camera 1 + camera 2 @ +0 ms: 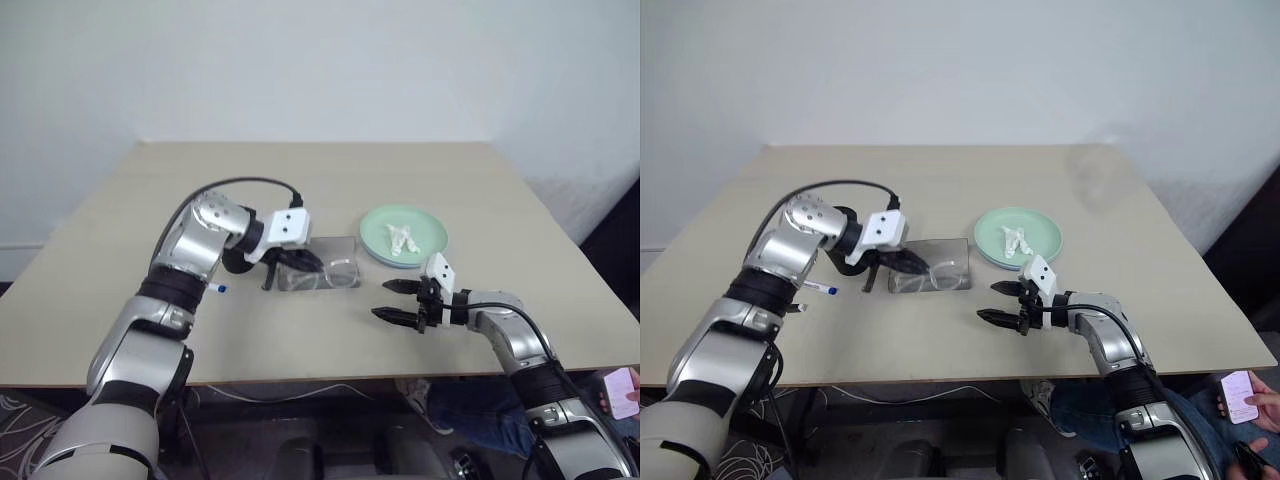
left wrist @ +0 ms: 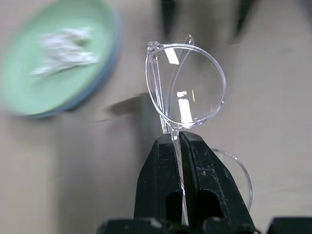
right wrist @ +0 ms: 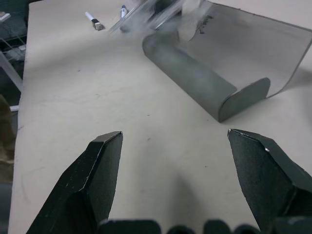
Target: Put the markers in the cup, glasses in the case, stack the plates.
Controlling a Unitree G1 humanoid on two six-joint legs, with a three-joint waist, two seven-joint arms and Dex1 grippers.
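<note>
The clear-framed, clear-lensed glasses (image 2: pixel 187 85) hang above the open flat grey felt case (image 1: pixel 325 262), pinched by the frame in the left claw (image 2: pixel 179 146). Right of the case, the right claw (image 1: pixel 393 300) hovers over the beige table (image 1: pixel 300 330) with fingers spread wide, empty. Beyond it, stacked mint green and light blue plates (image 1: pixel 428 228) carry crumpled white tissue (image 1: pixel 402 240).

The left gripper (image 1: pixel 290 268) holds the clear glasses (image 1: pixel 335 272) over the grey case (image 1: pixel 320 248). Nearby, crumpled tissue (image 1: pixel 402 240) lies on the mint-green plate (image 1: pixel 425 222), while the right gripper (image 1: pixel 395 300) hangs wide apart above the table (image 1: pixel 300 180).
</note>
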